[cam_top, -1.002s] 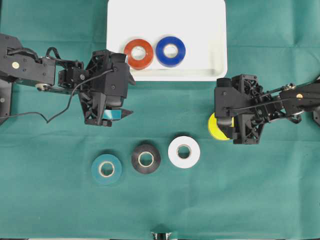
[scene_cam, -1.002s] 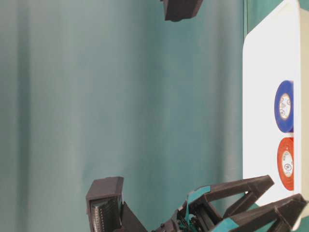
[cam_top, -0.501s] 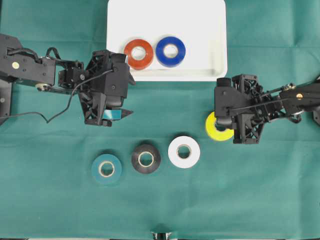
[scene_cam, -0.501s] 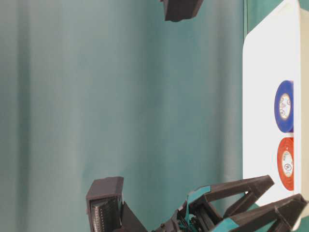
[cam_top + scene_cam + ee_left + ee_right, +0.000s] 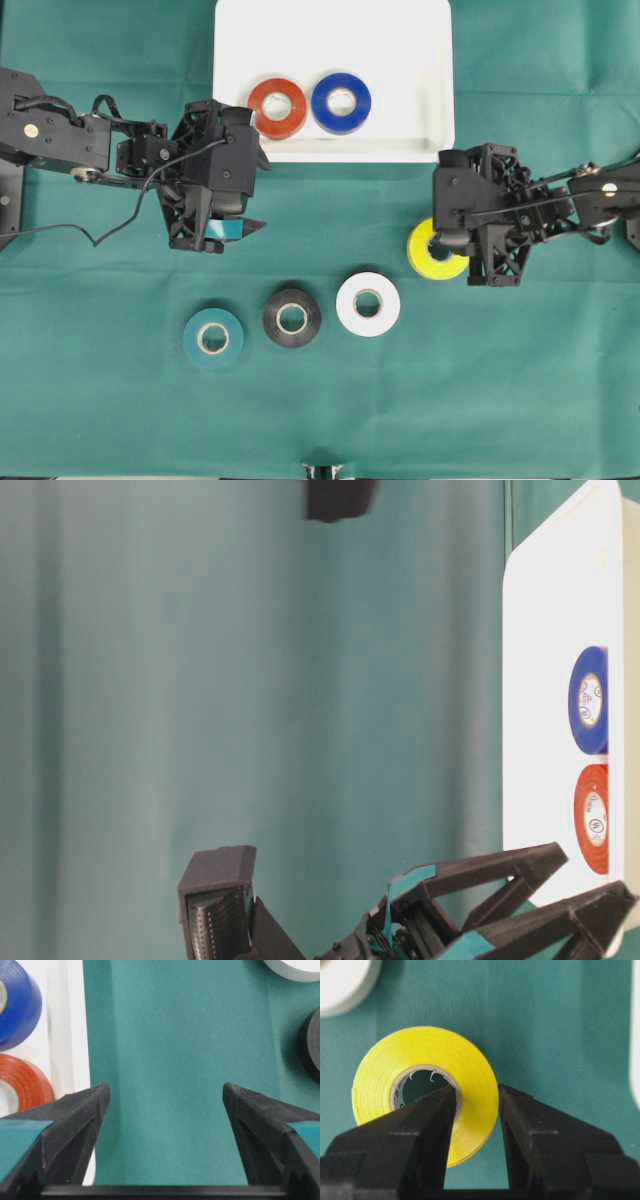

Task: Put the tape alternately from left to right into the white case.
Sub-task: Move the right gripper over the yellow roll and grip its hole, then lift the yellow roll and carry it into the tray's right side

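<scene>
Right jaws clamped on yellow roll, now lifted; left jaws apart, unmoved.

I see finely woven matt green cloth, a smooth, faintly glossy yellow tape, and matt black plastic fingers.

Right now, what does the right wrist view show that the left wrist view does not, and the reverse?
Right wrist view: the yellow roll, with the right gripper shut on its wall, one jaw in the core, one outside. Left wrist view: the blue roll and orange-red roll in the white case, the black roll, and the left gripper open. Both show the white roll and green cloth.
</scene>
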Available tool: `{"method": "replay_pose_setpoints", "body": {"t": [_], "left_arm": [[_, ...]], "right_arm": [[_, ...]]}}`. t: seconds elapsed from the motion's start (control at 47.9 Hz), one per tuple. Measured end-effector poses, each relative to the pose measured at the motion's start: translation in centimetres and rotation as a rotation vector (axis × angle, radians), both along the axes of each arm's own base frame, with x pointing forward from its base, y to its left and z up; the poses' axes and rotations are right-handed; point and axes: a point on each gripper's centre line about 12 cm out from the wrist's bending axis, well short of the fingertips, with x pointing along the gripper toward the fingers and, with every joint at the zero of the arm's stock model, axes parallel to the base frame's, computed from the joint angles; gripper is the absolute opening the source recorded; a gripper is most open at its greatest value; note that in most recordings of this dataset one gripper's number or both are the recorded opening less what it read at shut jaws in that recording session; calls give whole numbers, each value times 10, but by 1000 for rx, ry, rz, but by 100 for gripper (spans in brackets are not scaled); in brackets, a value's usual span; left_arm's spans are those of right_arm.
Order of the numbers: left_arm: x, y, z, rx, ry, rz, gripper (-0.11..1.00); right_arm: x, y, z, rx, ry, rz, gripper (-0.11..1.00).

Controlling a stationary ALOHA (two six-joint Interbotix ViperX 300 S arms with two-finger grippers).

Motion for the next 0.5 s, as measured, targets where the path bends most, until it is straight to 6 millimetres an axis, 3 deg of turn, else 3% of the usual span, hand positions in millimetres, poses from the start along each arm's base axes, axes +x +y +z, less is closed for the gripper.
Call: {"method": "replay_pose_setpoints", "body": {"t": [0.292,0.501], "left_arm": [[0,-1,0,0,0,-2,93],[0,-3,0,1,0,-9,93]], "right_arm": [[5,-2,28,-9,-33,-21,1],[9,-3,34,-16,-29,-30,1]]}}
